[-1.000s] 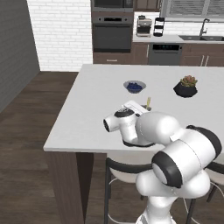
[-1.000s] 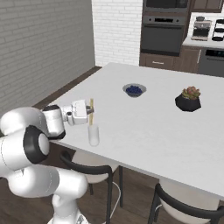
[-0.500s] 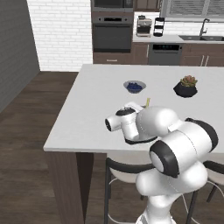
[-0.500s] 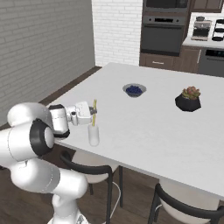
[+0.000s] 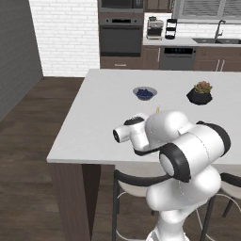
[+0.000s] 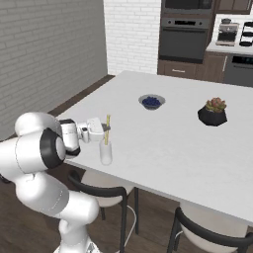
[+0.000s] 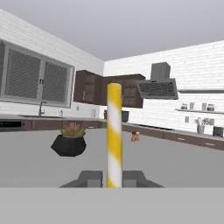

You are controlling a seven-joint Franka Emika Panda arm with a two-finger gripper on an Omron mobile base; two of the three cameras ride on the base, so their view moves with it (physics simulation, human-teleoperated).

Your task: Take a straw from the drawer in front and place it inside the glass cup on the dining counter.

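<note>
Clamping the straw [image 6: 107, 129] upright — pincer [image 6: 103, 129] over the glass cup [image 6: 105, 152], near counter edge

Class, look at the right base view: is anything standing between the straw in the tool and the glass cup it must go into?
Nothing visible does. The tool holds the straw upright right above the glass cup, whose mouth is open. The blue bowl and potted plant stand farther off on the dining counter.
</note>
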